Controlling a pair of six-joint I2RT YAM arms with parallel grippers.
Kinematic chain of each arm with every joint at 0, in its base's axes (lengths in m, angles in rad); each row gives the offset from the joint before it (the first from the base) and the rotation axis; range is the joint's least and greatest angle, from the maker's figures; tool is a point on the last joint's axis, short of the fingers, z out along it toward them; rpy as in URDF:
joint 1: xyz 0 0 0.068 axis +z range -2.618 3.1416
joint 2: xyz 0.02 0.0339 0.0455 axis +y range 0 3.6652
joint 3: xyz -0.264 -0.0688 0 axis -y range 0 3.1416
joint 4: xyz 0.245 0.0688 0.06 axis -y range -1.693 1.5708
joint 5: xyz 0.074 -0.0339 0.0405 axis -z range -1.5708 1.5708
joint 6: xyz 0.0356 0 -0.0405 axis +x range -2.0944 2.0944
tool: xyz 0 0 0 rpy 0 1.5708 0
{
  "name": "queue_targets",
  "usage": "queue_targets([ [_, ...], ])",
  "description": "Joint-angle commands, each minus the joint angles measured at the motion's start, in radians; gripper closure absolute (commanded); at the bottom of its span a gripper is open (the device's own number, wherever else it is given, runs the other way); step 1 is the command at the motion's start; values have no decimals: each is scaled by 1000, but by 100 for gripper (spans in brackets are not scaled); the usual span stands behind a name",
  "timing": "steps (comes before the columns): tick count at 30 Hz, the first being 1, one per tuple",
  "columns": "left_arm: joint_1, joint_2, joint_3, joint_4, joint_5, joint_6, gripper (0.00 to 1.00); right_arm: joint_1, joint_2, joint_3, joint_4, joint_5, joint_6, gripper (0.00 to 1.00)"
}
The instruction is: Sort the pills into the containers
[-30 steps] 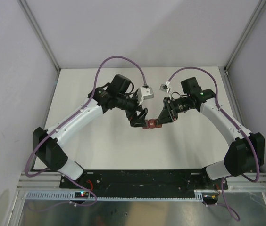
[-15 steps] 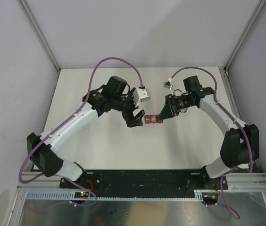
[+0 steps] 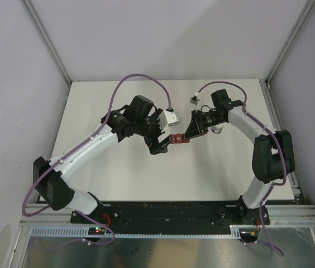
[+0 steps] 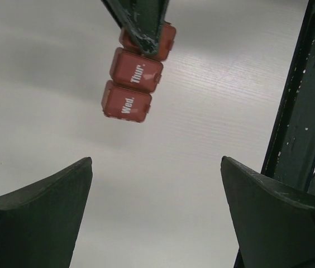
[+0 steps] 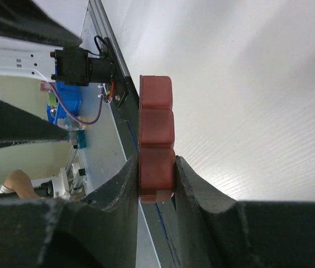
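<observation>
The dark red three-compartment pill box (image 3: pixel 177 139) is held above the white table between the two arms. My right gripper (image 3: pixel 190 135) is shut on one end compartment; in the right wrist view the box (image 5: pixel 156 120) sticks out from between the closed fingers of the gripper (image 5: pixel 156 162). My left gripper (image 3: pixel 158 146) is open and empty, just left of the box's free end. In the left wrist view the gripper (image 4: pixel 156 162) is wide open. The box (image 4: pixel 135 75) shows lids marked "Wed." and "Thur.", all shut. No pills are in view.
The white table (image 3: pixel 118 178) is walled by pale panels and metal posts on the left, back and right. The arm bases sit on a black rail (image 3: pixel 168 211) at the near edge. Purple cables loop above both wrists.
My right arm has carried the pill box a little farther from the bases and slightly left. My left gripper, close against the box's left end a second ago, now stands slightly off it.
</observation>
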Motion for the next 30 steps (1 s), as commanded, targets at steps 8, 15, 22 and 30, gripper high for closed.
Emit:
queue_targets([
  [8,-13,-87,-61,16,-63,41,0,25,183,123,59,61,83,100],
  [15,-24,-133,-96,16,-87,39,0,50,275,194,57,94,107,100],
  [22,-34,-164,-119,16,-101,19,0,62,325,220,109,107,153,100],
  [30,-39,-185,-136,16,-89,21,0,89,335,197,148,174,186,100],
])
